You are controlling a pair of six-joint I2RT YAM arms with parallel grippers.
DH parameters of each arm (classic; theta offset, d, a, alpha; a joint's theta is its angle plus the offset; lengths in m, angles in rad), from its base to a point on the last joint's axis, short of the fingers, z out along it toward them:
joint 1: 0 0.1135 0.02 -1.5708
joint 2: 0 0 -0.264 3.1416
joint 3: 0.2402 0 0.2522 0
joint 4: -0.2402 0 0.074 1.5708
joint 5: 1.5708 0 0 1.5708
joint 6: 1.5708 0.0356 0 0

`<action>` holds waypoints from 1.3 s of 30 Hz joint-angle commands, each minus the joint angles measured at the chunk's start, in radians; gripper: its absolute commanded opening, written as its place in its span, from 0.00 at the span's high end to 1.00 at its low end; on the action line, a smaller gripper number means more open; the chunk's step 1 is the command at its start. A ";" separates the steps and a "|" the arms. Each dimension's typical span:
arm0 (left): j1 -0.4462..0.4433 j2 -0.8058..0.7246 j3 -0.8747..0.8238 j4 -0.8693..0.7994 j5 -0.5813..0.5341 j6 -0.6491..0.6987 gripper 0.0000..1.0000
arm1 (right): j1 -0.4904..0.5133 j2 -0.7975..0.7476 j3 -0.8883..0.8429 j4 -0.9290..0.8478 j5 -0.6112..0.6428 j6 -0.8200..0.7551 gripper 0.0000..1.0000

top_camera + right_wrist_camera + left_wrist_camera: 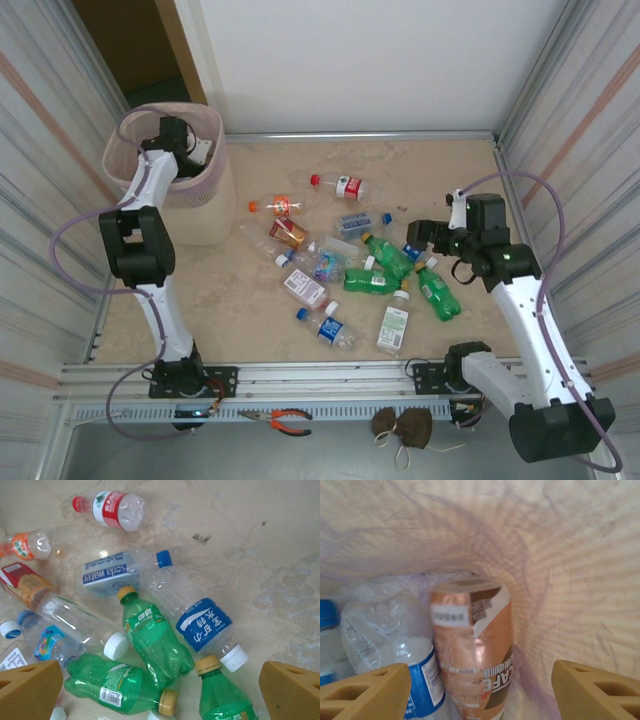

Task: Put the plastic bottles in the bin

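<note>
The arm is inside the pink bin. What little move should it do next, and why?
Probably lift the left gripper straight up out of the bin. Its fingers are open, the brown bottle rests in the bin without touching them, and many plastic bottles lie on the table.

Robot lab test cell: grey corrugated wall panels (45, 180) enclose beige marbled tabletop (230, 322); slotted aluminium rail (330, 379); orange-handled pliers (285, 421).

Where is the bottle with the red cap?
In the top view, the red-capped bottle lies at the far edge of the pile, just right of the orange-labelled bottle and right of the pink bin.
</note>
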 commanded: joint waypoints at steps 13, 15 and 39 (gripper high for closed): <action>-0.004 -0.141 0.035 -0.062 0.034 0.002 0.22 | 0.057 0.249 0.087 -0.165 0.059 0.018 0.28; -0.004 -0.164 0.035 -0.071 0.036 -0.001 0.21 | 0.095 0.247 0.081 -0.178 0.084 0.067 0.28; 0.052 -0.298 0.010 -0.095 0.072 -0.051 0.25 | 0.569 0.344 -0.191 -0.104 0.236 0.770 0.11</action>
